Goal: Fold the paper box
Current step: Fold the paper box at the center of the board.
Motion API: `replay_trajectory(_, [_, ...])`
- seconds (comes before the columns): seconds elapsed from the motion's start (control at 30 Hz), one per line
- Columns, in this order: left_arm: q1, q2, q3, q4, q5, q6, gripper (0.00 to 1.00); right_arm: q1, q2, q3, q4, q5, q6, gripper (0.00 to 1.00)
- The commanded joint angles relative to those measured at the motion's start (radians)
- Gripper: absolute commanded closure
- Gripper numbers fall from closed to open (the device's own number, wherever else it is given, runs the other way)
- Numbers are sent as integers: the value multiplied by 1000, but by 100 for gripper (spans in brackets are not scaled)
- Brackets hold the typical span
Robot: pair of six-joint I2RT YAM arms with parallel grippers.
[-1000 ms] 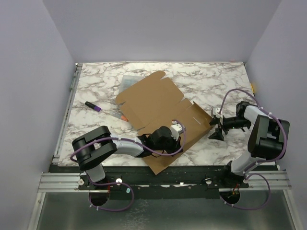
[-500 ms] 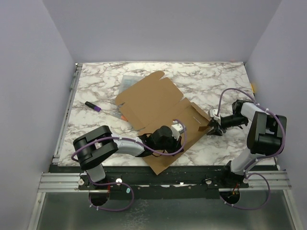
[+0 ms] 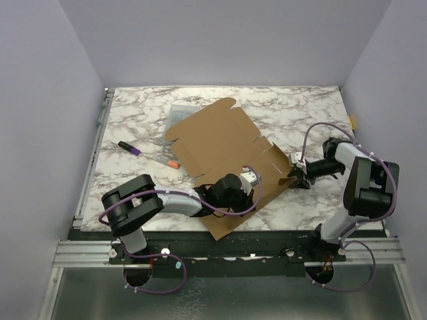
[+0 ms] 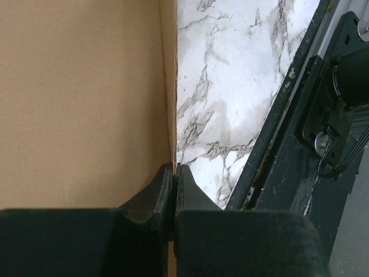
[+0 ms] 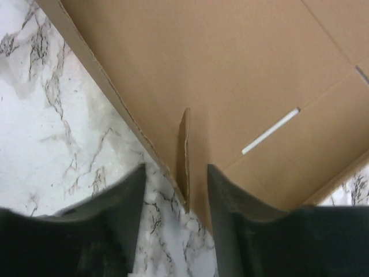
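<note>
Left end effector (image 4: 174, 173) is clamped shut on the paper box (image 3: 220, 143), its two fingertips pinching the sheet's cut edge where cardboard meets marble in the wrist view. From above, that grip sits toward 5 o'clock on the sheet, with the arm lying across the near flap. Right end effector (image 5: 176, 193) stands partly open at the sheet's 3 o'clock corner. Its fingers (image 5: 124, 199) straddle a small upright tab (image 5: 184, 150), with a gap showing on each side, so nothing is gripped there. A narrow slit (image 5: 270, 131) lies at 11 o'clock from the tab. The box is spread mostly flat and skewed in the middle of the counter (image 3: 300, 110), one corner reaching the near edge at 6 o'clock. A clear plastic case (image 3: 180, 112) lies just beside its 11 o'clock edge. An orange-tipped pen (image 3: 165, 161) lies close at 9 o'clock, and a purple marker (image 3: 130, 147) farther out the same way.
</note>
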Motion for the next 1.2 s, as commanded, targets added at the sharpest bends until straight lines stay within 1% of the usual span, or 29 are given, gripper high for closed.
replay_trajectory(0.0, [-7,4,7,-122,26,42,100,8,-38,4,-22,-29,121,38])
replay_trajectory(0.03, [-7,1,5,-128,27,44,100,8,-54,10,-28,-32,147,34])
replay_trajectory(0.07, [-7,-3,4,-135,27,48,100,8,-69,17,-37,-39,173,32])
replay_trajectory(0.2, [-7,-14,1,-160,24,60,100,6,-121,63,-94,-81,240,31])
replay_trajectory(0.3, [-7,-22,1,-177,25,68,100,5,-135,138,-157,-114,322,30])
replay_trajectory(0.37, [-7,-27,1,-187,24,73,100,4,-128,193,-165,-133,413,30])
replay_trajectory(0.47, [-7,-33,1,-198,24,74,100,17,-115,231,-75,-155,635,33])
replay_trajectory(0.5, [-6,-35,2,-200,24,72,100,40,-116,229,-61,-137,660,33])
replay_trajectory(0.6, [-7,-38,4,-201,21,63,100,152,-155,158,56,15,789,33])
replay_trajectory(0.7, [-9,-35,5,-200,19,59,100,204,-179,87,107,93,821,32])
replay_trajectory(0.73, [-9,-34,6,-200,19,58,100,208,-174,77,114,111,832,33])
replay_trajectory(0.77, [-9,-34,5,-199,22,56,100,208,-166,50,154,171,872,36])
replay_trajectory(0.83, [-9,-37,5,-199,22,56,100,232,-168,33,172,208,876,37])
replay_trajectory(1.07, [-10,-38,7,-199,24,52,100,244,-173,0,219,300,894,41])
replay_trajectory(1.17, [-10,-38,8,-199,26,53,100,255,-167,-4,251,334,924,46])
